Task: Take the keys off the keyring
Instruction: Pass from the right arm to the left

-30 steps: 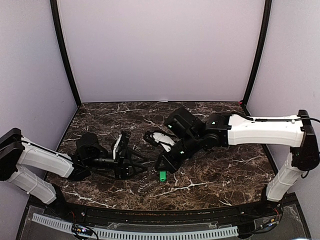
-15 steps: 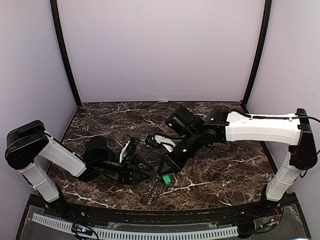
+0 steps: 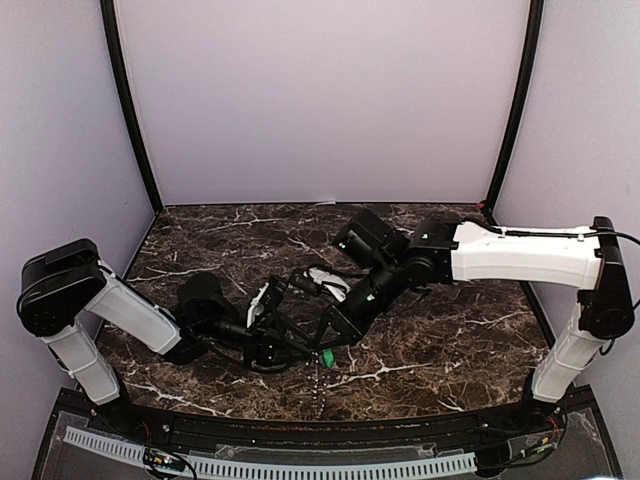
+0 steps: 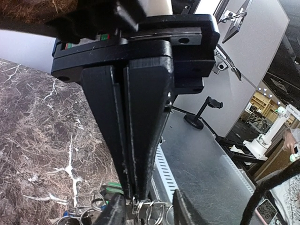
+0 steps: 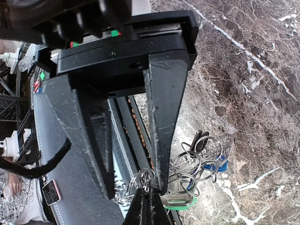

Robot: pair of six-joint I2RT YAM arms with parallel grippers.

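The keyring is a bunch of linked silver wire rings (image 5: 197, 159) held up above the marble table (image 3: 450, 340) near its front edge. A green-headed key (image 5: 183, 202) and a blue-headed key (image 5: 216, 165) hang in the bunch. The green key (image 3: 326, 356) also shows from above. My right gripper (image 5: 146, 204) is shut, pinching a few small rings (image 4: 150, 208) at its tips. My left gripper (image 4: 147, 208) faces it from the left. Its jaws stand apart on either side of those pinched rings, and its fingers (image 5: 161, 154) do not squeeze them.
A thin chain (image 3: 320, 385) trails from the rings toward the front edge. A white slotted rail (image 3: 300, 465) and a grey metal ledge (image 4: 211, 164) run along that edge. Purple walls close in the back and sides.
My left gripper has moved right, up to the right gripper's tips, and its jaws have narrowed. The right gripper stayed shut on the rings and barely shifted.
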